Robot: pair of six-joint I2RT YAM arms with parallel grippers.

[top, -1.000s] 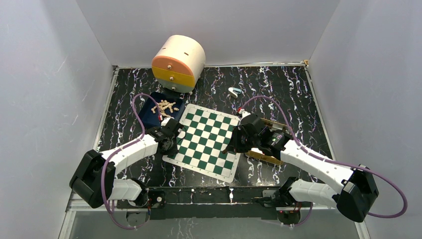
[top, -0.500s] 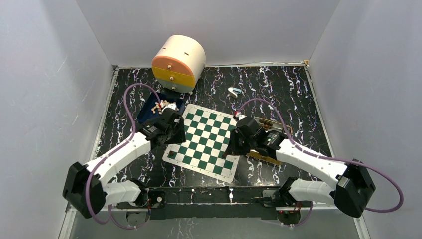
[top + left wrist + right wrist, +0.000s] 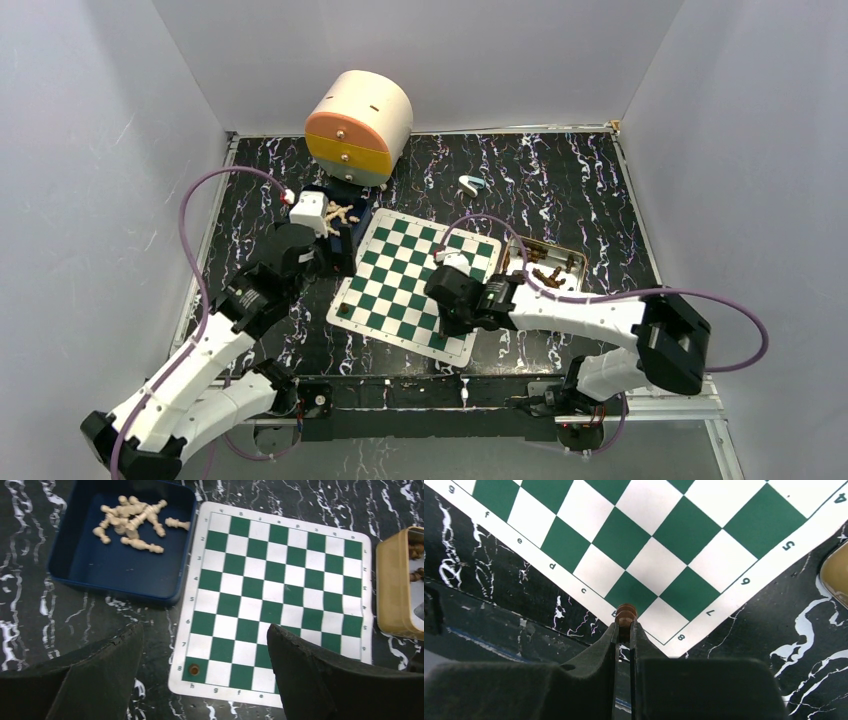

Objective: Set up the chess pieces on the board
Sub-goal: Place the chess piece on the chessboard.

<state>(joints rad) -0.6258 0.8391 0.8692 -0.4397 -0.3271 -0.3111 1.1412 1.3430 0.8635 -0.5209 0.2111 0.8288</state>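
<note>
Right pincer (image 3: 624, 626) clamped shut on held dark piece (image 3: 626, 613), hovering over the board (image 3: 644, 575) at its near edge, by the near right corner. Placed dark piece (image 3: 193, 669) stands on the near left corner square. Left pincer (image 3: 205, 630) wide open, empty, above the board's left edge. Beyond it, blue tray (image 3: 115, 570) with pale pieces (image 3: 132, 522) lying heaped. Tan tray (image 3: 385, 580) sits just right of the board. Step looks like filling the dark back row. Next: lower straight onto a near-row square, release upright.
</note>
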